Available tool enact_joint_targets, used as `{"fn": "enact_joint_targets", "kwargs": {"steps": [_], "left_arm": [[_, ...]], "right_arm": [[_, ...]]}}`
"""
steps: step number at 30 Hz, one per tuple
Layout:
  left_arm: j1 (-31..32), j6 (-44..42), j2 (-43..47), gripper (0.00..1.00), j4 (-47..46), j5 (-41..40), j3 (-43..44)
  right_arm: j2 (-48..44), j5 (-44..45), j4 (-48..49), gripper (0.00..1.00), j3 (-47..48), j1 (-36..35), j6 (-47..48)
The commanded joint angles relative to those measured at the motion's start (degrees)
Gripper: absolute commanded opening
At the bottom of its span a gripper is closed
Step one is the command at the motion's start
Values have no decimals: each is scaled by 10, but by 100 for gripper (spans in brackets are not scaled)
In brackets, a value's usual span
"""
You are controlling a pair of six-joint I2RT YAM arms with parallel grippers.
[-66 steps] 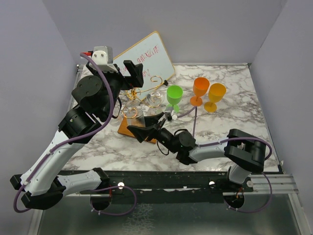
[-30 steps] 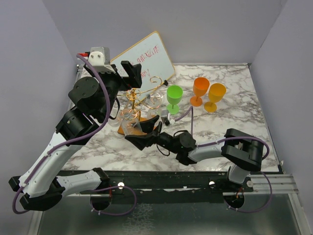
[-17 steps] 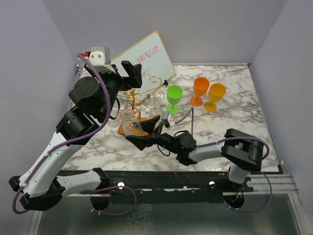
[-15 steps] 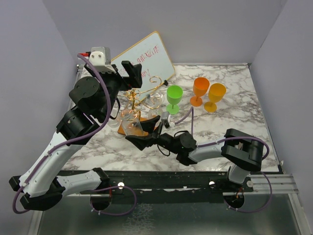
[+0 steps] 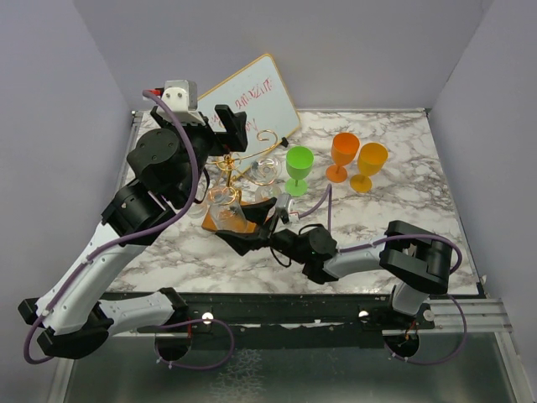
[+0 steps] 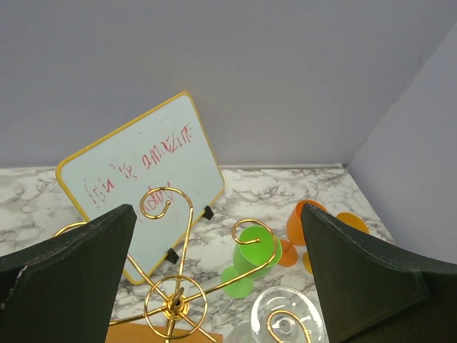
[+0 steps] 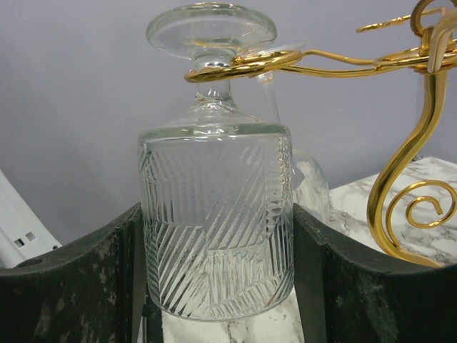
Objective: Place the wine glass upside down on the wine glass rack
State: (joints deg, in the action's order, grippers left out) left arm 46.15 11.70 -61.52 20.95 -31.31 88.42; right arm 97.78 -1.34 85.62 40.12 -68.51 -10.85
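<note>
Soft, even light fell from overhead — shadows on the marble table (image 5: 403, 227) were faint. Between the dark, slightly blurred fingers (image 7: 71, 286) of the right gripper (image 7: 216, 243) the wine glass (image 7: 218, 200) was sharp, small glints on its cut ribs — the wall (image 7: 86, 107) beyond it was flat, dim grey.

Left arm (image 5: 88, 273) first: pale grey-white shells, fat black round joint housings, and a purple cable (image 5: 192, 164) running back from the black left gripper (image 5: 231, 134). A small white-grey camera block (image 5: 179, 92) sits just behind it. Right arm (image 5: 361, 259): same black joints, pale link, and its own purple cable (image 5: 332, 210). Up close, the right fingers (image 7: 71, 286) are matte black and faintly speckled.
</note>
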Motion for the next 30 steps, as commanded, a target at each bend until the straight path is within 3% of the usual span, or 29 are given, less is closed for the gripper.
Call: {"fn": "enact_joint_targets", "kwargs": {"steps": [1,30], "left_arm": [[0,-4,-2,99,13,6,12],[1,4,-2,99,19,6,1]], "right_arm": [[-15,11,149,1,17,-3,26],[-44,97,150,1,-11,-3,-26]]}}
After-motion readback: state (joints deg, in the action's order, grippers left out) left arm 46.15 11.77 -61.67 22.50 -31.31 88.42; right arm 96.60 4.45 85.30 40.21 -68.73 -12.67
